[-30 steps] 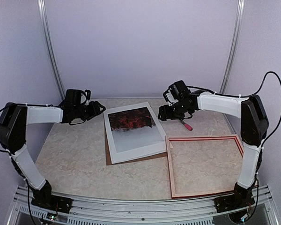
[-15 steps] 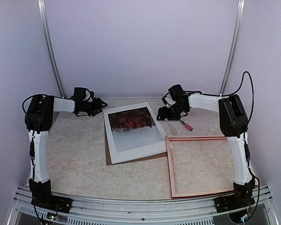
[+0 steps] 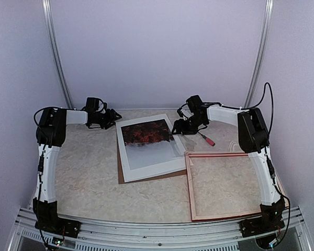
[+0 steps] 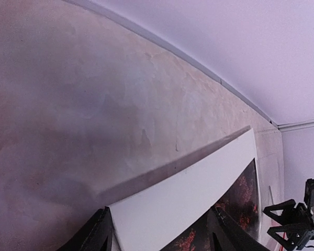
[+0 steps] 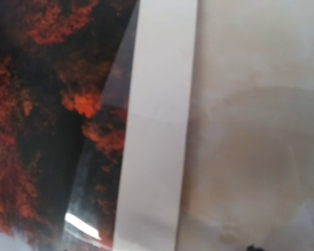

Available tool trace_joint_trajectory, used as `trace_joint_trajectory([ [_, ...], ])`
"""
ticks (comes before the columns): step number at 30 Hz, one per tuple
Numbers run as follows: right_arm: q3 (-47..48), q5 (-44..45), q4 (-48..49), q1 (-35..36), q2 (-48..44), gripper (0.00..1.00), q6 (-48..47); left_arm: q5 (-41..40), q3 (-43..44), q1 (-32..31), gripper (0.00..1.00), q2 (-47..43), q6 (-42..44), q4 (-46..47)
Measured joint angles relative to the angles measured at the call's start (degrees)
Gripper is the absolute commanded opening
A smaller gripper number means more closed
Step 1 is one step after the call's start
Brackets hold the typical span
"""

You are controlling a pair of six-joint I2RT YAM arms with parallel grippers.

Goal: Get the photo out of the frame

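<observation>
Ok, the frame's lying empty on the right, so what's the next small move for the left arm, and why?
Probably close the left fingers on the far corner of the white mat. They stand open astride that corner, and the mat borders the photo, so it likely has to come off first.

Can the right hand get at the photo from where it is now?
Probably yes. The right hand is at the far right corner of the photo, which lies face up outside the frame. Only the white mat and, on the right, a clear plastic sheet cover its edges.
</observation>
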Motion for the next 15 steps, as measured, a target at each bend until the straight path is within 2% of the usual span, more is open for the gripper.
trace_joint_trajectory([
  [9, 2.80, -0.92, -1.49, 0.00, 1.64, 0.69, -0.68, -5.62, -0.07, -0.61, 0.64, -0.33, 2.12, -1.77],
  [15, 3.93, -1.36, -1.86, 0.00, 2.40, 0.66, -1.09, -4.85, 0.07, -0.94, 0.61, -0.26, 1.99, -1.75],
])
